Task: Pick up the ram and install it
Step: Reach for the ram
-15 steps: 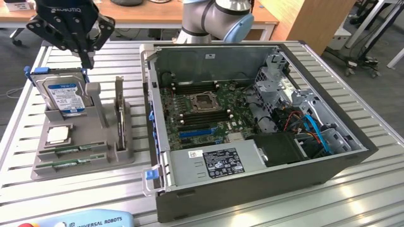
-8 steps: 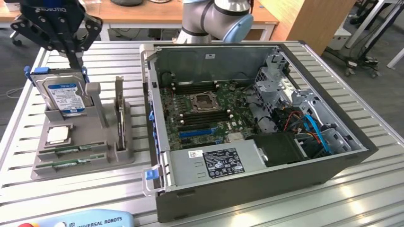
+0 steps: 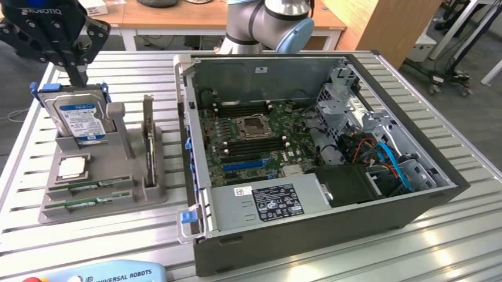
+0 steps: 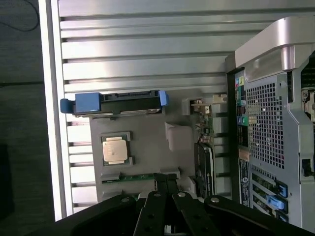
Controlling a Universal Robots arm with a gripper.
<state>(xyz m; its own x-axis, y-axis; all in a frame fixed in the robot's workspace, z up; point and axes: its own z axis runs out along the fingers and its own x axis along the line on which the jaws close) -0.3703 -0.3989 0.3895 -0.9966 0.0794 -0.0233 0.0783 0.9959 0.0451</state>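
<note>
1. Teach pendant (image 3: 102,273): lies at the near edge of the slatted table (image 3: 330,258), nearest the onlooker
2. Computer case (image 3: 314,235): lies on its side with the side panel off, to the exterior view's right of the grey holder; a power supply (image 3: 267,202) sits at the near end; the green motherboard (image 3: 235,147) lies further in
3. Grey holder (image 3: 117,202): rests flat on the table beside the case; the two are close but apart
4. Second green strip (image 3: 84,204): lies in the nearest slot of the holder
5. Ram (image 3: 86,188): lies flat in the next slot, parallel to the second strip and just in front of the processor chip; it is in the holder, not in the case; in the wrist view the ram (image 4: 130,177) runs under the fingertips
6. Processor chip (image 3: 72,167): square and silver, seated in its recess behind the ram
7. Hard drive (image 3: 79,117): blue-labelled, stands on edge at the far end of the holder, between blue brackets
8. Gripper (image 3: 79,79): hangs above the holder, well clear of the ram; in the wrist view the gripper (image 4: 166,178) has its jaws closed, fingers pressed together with nothing seen between them
9. Arm (image 3: 267,20): rises behind the far wall of the case; wooden desks stand beyond
</note>
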